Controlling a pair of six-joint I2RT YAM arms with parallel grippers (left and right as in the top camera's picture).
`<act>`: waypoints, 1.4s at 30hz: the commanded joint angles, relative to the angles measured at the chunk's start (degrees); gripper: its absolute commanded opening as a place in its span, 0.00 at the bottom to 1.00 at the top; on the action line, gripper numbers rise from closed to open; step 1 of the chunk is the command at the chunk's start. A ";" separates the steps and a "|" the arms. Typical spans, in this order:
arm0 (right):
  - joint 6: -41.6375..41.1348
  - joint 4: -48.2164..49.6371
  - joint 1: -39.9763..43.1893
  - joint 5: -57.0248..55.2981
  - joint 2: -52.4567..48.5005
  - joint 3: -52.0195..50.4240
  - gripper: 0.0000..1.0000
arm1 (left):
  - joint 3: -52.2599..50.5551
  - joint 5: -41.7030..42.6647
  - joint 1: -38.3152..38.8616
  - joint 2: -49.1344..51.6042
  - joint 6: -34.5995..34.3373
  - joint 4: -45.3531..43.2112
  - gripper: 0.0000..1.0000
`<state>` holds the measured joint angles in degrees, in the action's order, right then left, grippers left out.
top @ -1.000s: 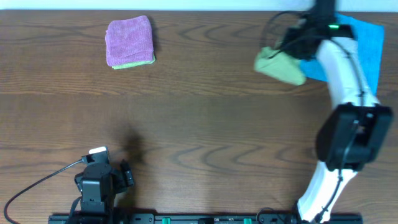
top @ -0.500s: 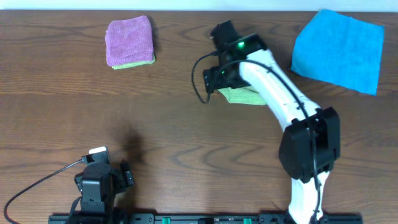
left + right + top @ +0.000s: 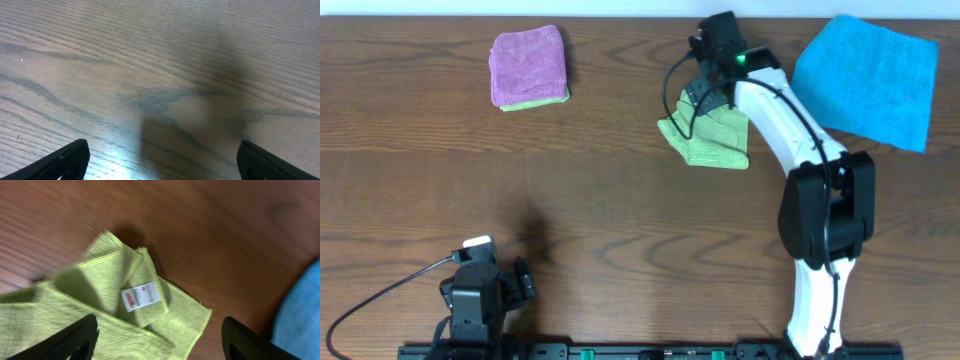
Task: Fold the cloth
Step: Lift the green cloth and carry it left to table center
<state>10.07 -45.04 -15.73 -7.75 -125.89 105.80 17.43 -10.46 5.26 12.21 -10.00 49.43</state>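
Observation:
The cloth [image 3: 712,138] is a lime yellow-green terry piece lying crumpled on the table right of centre, near the back. In the right wrist view the cloth [image 3: 125,305] shows overlapping folds and a small white tag [image 3: 141,296] facing up. My right gripper [image 3: 708,92] hovers over the cloth's far edge. Seen from the wrist, the right gripper [image 3: 160,345] is open, its fingers standing wide on either side with nothing pinched. My left gripper [image 3: 160,162] is open over bare wood, and it rests at the front left, where the left gripper [image 3: 523,280] is far from the cloth.
A bright blue cloth [image 3: 865,80] lies spread at the back right, just beyond the right arm; its edge, the blue cloth [image 3: 306,312], shows in the right wrist view. A pinkish-purple folded cloth [image 3: 528,65] sits on a green one at the back left.
The right arm carried the lime cloth leftward from beside the blue cloth and let it go. Its gripper has opened and drawn back toward the far edge. The left arm stayed still.

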 commanded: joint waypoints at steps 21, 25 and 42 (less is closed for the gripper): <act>0.33 0.52 1.92 37.07 -5.51 0.07 0.73 | -0.11 0.22 0.00 -0.33 1.03 0.09 0.95; 1.81 1.36 1.84 35.04 -5.51 0.07 0.47 | -0.11 0.22 0.00 -0.33 1.03 0.07 0.95; 1.11 -14.29 -0.17 24.68 2.75 2.36 0.09 | -0.11 0.22 0.00 -0.33 1.03 0.09 0.95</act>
<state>11.00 -57.49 -14.39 19.49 -128.70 106.24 17.43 -10.46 5.26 12.21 -10.00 49.43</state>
